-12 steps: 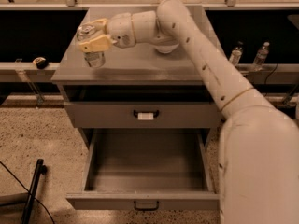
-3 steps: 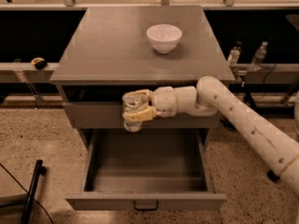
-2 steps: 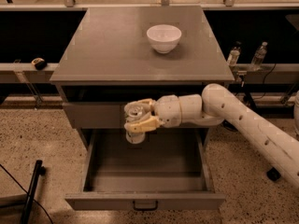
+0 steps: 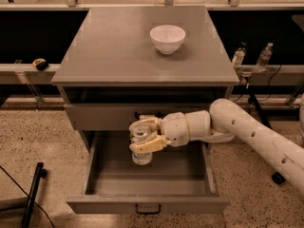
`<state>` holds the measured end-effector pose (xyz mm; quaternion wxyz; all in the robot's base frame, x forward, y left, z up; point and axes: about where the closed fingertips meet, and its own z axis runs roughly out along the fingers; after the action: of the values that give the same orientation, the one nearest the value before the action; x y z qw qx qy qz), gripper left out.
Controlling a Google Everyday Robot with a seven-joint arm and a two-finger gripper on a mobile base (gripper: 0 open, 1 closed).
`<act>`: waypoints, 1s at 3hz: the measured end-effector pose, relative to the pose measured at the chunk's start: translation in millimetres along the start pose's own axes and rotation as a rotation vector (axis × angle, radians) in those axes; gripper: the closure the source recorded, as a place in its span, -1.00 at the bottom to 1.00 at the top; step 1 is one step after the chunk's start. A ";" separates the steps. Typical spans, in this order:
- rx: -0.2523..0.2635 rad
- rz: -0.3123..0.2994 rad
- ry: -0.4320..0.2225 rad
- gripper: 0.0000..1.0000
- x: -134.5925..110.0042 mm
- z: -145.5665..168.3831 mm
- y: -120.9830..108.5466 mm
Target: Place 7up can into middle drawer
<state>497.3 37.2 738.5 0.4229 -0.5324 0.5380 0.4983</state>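
Gripper [image 4: 138, 137] hangs over the open middle drawer [image 4: 147, 204], left of center, with its 2 fingers pinching the 7up can [image 4: 141, 157] from the sides. The can is upright, its base still above the drawer floor. The arm reaches in from the right, just under the closed upper drawer [image 4: 102, 116]. The white bowl [image 4: 167, 38] sits on the tabletop [image 4: 114, 46], not involved.

Step in hand looks like lower and release. To do it well:
- keep the can vertical
- descend straight until the base meets the drawer floor
- only then spread the fingers
- lift out without clipping the upper drawer front

Main risk is the can tipping if let go early.
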 end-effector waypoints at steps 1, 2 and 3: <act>0.062 0.003 0.052 1.00 25.1 -6.8 -12.9; 0.156 -0.075 0.198 1.00 82.9 -29.5 -18.6; 0.160 -0.157 0.281 1.00 130.1 -44.9 -19.1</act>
<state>509.8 -25.5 615.1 0.4221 -0.6017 0.5866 0.3401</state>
